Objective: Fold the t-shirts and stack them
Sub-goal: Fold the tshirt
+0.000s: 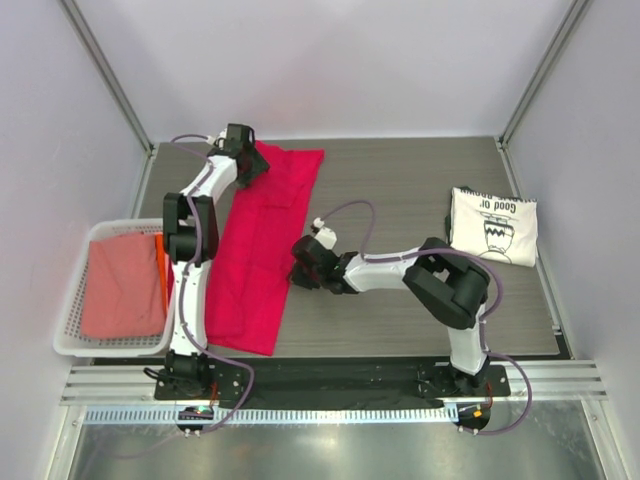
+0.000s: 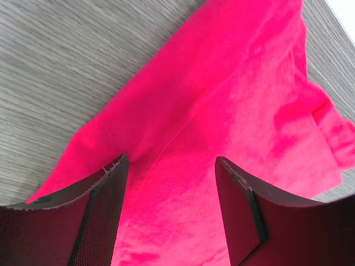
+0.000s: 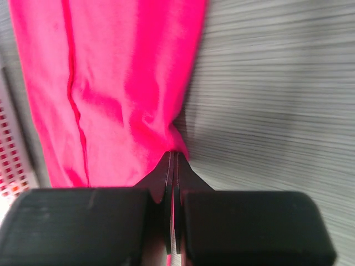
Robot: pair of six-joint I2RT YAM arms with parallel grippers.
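Nearest, off to the left of the right claw [image 1: 300, 272] and past the left arm: white lattice basket [image 1: 110, 347] at the table's left edge, a salmon cloth [image 1: 122, 285] lying in it.

Right claw low over the grey table [image 1: 400, 180], pointing left. Fingers [image 3: 150, 185] pressed together and clamped on a pinch of the crimson-pink t-shirt [image 1: 255, 250], at its right-hand long edge, about midway along. A sliver of pink showing in the seam between the two pads, the cloth puckered into a small peak right at the tips. From that claw, the tee spread away to the left as a long strip, running from the near edge of the table to the far side, a seam line along it in the wrist view.

Well apart to the right of the right claw and slightly beyond it: cream t-shirt [image 1: 495, 225], folded flat into a near-square, black print and lettering face up, close to the table's right edge.

Farthest: left claw [image 1: 250, 168] at the far end of the same pink strip, jaws standing apart, cloth showing between and beyond the two fingers [image 2: 102, 221]. Tips touching the cloth or just above it: cannot tell. Bare grey table beyond that claw on one side, a wrinkled fold of the tee on the other.
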